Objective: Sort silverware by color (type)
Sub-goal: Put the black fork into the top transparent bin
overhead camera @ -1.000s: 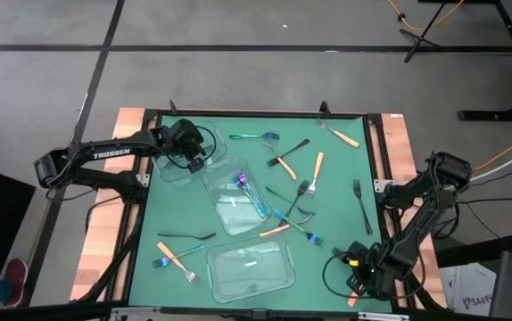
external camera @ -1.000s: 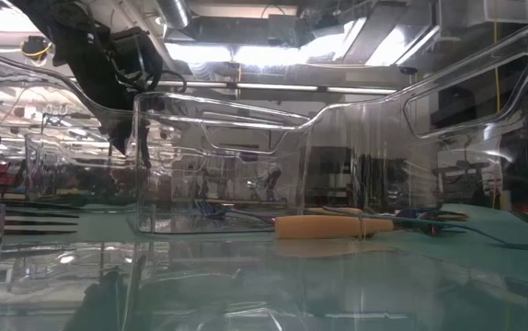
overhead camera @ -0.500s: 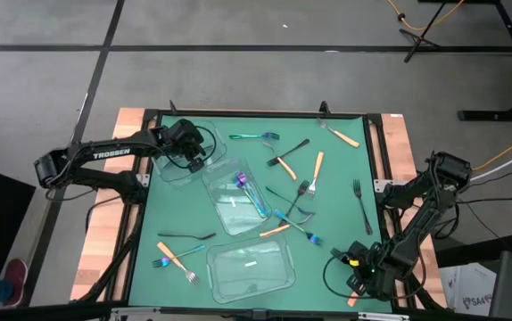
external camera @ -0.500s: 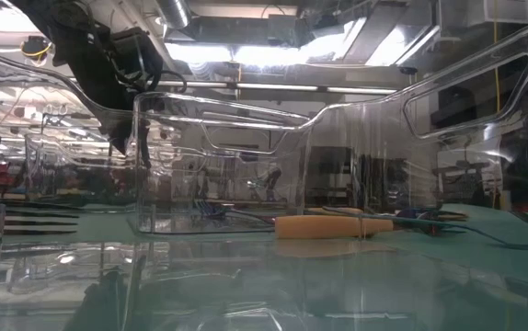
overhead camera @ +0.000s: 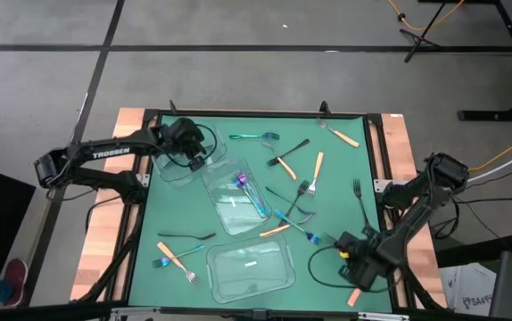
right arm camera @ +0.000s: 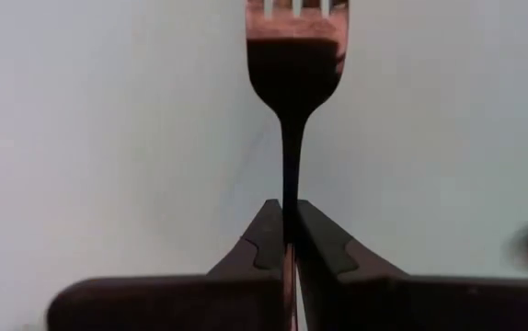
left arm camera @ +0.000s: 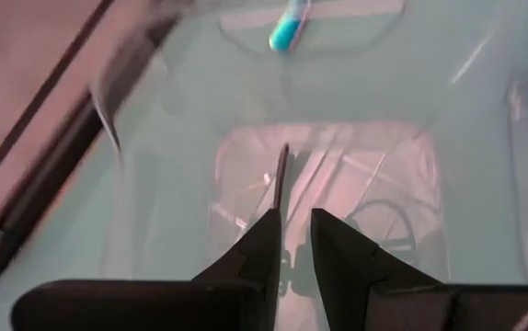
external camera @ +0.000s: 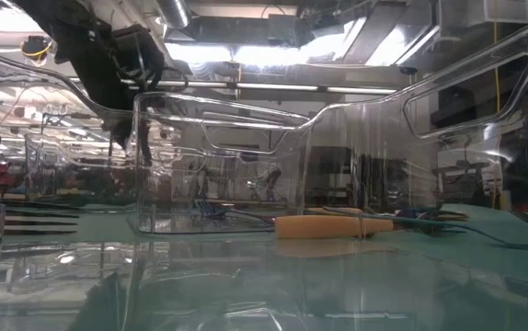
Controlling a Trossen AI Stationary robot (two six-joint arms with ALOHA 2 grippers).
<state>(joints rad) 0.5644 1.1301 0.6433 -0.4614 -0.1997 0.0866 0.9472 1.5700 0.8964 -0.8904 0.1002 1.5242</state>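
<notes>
The green mat (overhead camera: 327,178) is the thing to steer by. Three clear containers (overhead camera: 249,267) sit on its left half: one at the far left corner, one tilted near the middle, one at the near edge. The middle one (overhead camera: 235,201) holds iridescent pieces (overhead camera: 249,192); the near one is empty.

Over the far-left container (overhead camera: 177,153) hangs the left gripper (overhead camera: 194,159), fingers slightly open above a thin black utensil (left arm camera: 281,175) that points down into the tub.

The right gripper (overhead camera: 352,259) is at the mat's near right corner, pinched tight on the stem of a dark fork (right arm camera: 292,55), tines pointing away from the wrist; a loop of cable curls beside it.

Loose silverware is scattered across the mat. I count about six orange-handled pieces: one at the far right (overhead camera: 343,135), three near the centre (overhead camera: 317,166), one (overhead camera: 170,253) toward the near left, one by the right gripper. A black fork (overhead camera: 361,201) lies along the right side, another black one (overhead camera: 185,235) left of centre, and a teal one (overhead camera: 254,136) at the far edge. More overlap in a tangle right of the middle container, too crowded to count.

From table height the clear walls fill the sight, with one orange handle (external camera: 333,225) lying behind them.
</notes>
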